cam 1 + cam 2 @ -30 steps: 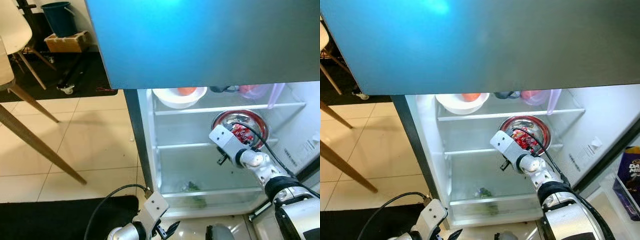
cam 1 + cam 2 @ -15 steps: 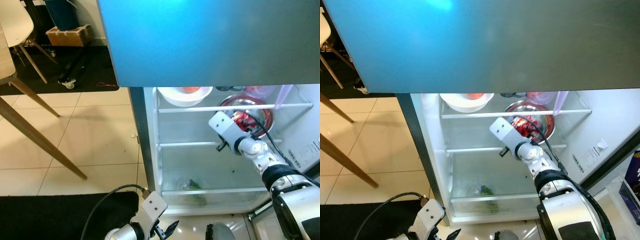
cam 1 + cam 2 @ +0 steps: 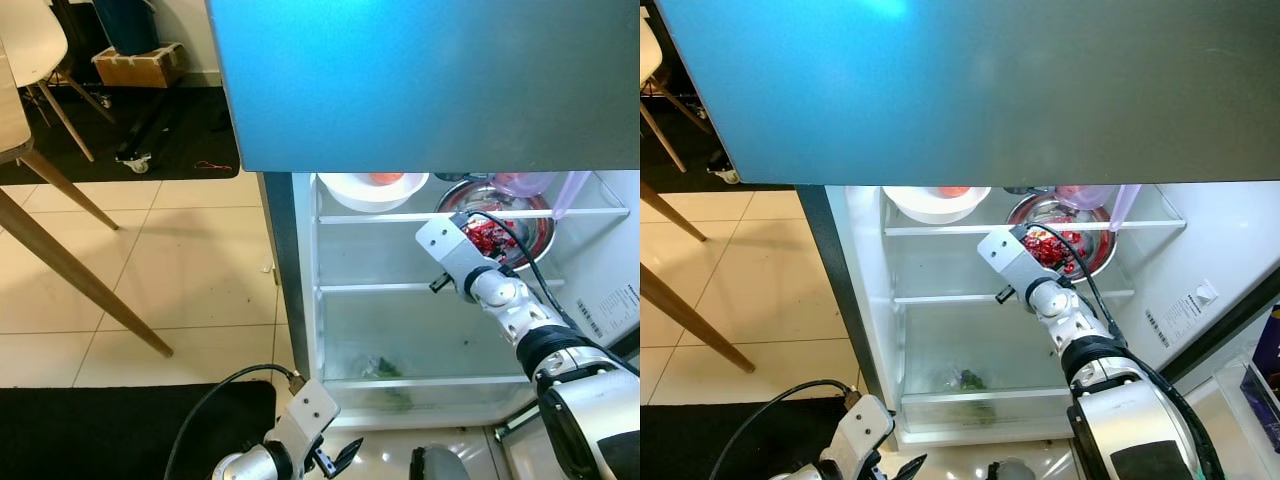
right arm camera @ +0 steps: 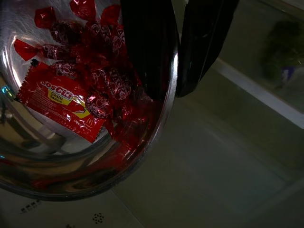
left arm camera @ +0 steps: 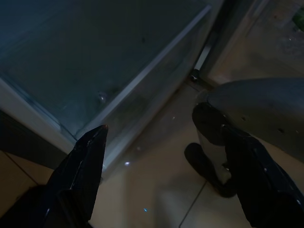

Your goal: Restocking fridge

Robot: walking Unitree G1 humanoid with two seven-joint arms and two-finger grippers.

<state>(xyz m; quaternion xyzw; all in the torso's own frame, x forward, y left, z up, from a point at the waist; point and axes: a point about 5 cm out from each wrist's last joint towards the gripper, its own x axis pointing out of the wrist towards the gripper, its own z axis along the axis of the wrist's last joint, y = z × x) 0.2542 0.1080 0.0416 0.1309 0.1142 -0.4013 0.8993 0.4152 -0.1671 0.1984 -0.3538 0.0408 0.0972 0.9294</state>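
A steel bowl (image 3: 522, 226) of red wrapped sweets (image 4: 102, 76) and a red sauce packet (image 4: 61, 102) hangs inside the open fridge, below the top glass shelf (image 3: 380, 216). My right gripper (image 4: 176, 91) is shut on the bowl's rim, one finger inside and one outside. The right arm (image 3: 500, 295) reaches in from the lower right. My left gripper (image 5: 151, 129) hangs open low by the fridge's base, holding nothing.
A white bowl (image 3: 372, 190) with something orange and a pink container (image 3: 520, 183) sit on the top shelf. Greens (image 3: 385, 372) lie in the bottom drawer. The blue-grey upper door (image 3: 420, 80) overhangs. Wooden table legs (image 3: 70, 280) and a black mat (image 3: 100, 430) are on the left.
The right gripper has moved the steel bowl deeper into the fridge, under the top shelf. The camera has shifted slightly. The left arm stays low.
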